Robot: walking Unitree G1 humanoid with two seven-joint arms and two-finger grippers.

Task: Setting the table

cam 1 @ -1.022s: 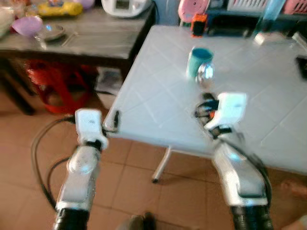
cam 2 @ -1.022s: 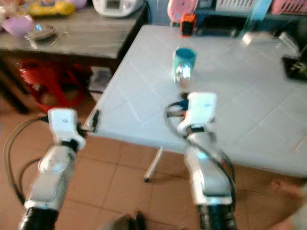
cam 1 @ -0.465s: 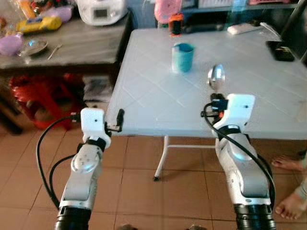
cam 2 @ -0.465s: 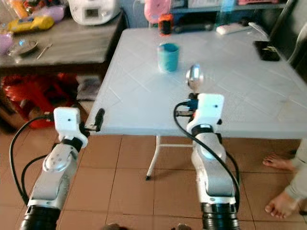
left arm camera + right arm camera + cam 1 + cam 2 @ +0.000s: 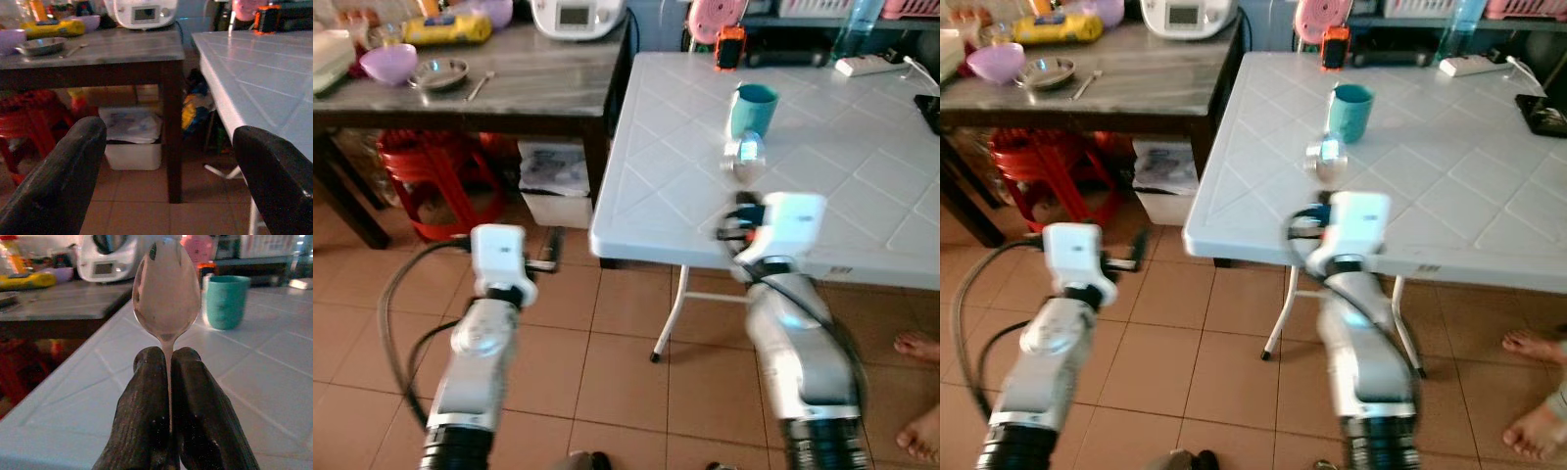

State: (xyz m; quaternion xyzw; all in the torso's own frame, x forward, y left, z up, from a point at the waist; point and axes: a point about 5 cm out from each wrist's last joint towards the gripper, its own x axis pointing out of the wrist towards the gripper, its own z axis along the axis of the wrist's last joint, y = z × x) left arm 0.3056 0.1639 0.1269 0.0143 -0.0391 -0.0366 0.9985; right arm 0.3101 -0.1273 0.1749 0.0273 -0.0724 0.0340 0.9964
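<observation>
The spoon (image 5: 166, 289) stands upright in the right pincer (image 5: 168, 377), its stem pinched between the two closed fingers (image 5: 144, 396) and its bowl rising above the fingertips. The right pincer is held over the near edge of the white bench (image 5: 822, 176). Just beyond the spoon's bowl, farther in on the bench, stands a teal cup (image 5: 753, 110), apart from the spoon. Beyond the cup, at the far edge, sits a small orange object (image 5: 729, 47).

The left pincer (image 5: 168, 147) hangs wide open and holds nothing, high over the tiled floor (image 5: 607, 382) and off the bench's corner. Ahead of it stands a dark wooden bench (image 5: 509, 83) carrying a metal dish (image 5: 440, 72), a purple bowl (image 5: 387, 63) and a white cooker (image 5: 576, 15). Beneath are a red stool (image 5: 431, 181) and a white box (image 5: 132, 147).
</observation>
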